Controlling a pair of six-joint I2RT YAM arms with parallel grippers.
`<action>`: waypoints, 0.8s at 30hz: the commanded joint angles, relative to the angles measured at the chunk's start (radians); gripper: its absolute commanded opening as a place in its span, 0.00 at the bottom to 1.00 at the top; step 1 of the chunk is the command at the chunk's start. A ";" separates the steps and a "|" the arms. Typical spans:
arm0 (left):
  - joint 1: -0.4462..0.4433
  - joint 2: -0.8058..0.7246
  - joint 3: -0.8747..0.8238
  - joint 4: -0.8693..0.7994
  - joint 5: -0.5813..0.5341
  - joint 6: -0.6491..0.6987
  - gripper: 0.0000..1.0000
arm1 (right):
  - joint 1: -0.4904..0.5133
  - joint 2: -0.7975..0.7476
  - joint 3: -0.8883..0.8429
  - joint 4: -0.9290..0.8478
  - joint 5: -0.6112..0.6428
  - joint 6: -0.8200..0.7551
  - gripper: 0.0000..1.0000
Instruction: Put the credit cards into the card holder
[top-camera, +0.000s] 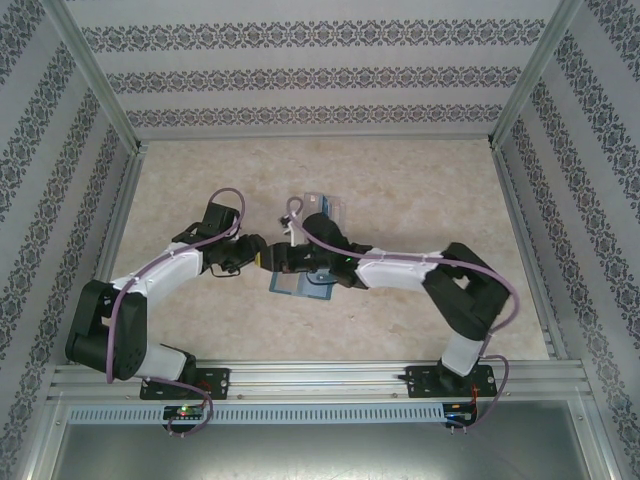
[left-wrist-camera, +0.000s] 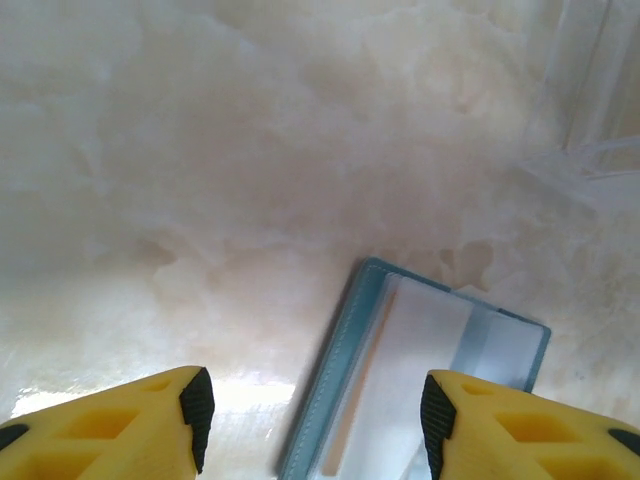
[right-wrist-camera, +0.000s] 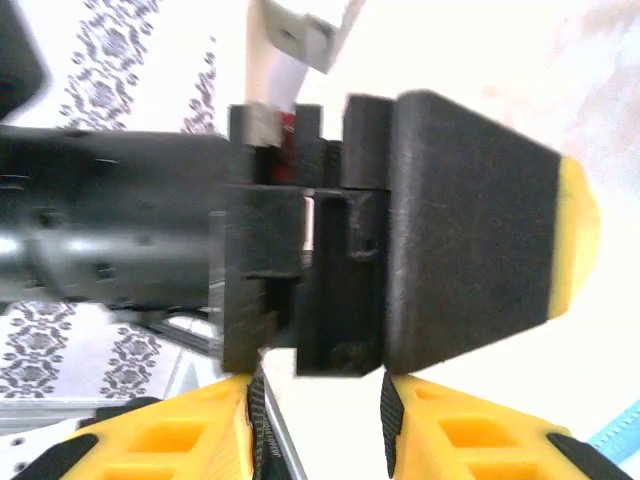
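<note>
Yellow-fingered left gripper (left-wrist-camera: 317, 412) hangs spread wide and empty above a blue-grey folding wallet (left-wrist-camera: 400, 390) that lies flat on the mottled beige table (left-wrist-camera: 250, 150). A clear plastic card holder (left-wrist-camera: 600, 150) sits near the wallet's far corner, apart from it. The right gripper (right-wrist-camera: 322, 425) faces the left one closely, jaws parted, grasping nothing. From above, bluish and tan patches show at the holder; whether they are the credit cards I cannot tell.
</note>
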 joint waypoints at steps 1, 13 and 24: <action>-0.004 0.035 0.039 -0.029 0.025 0.034 0.59 | -0.082 -0.112 -0.042 -0.065 0.074 -0.102 0.38; -0.078 0.093 0.114 -0.032 0.024 0.033 0.73 | -0.282 -0.108 0.081 -0.412 0.417 -0.188 0.46; -0.100 0.054 0.152 -0.089 0.006 0.043 0.82 | -0.203 0.156 0.421 -0.707 0.751 -0.372 0.56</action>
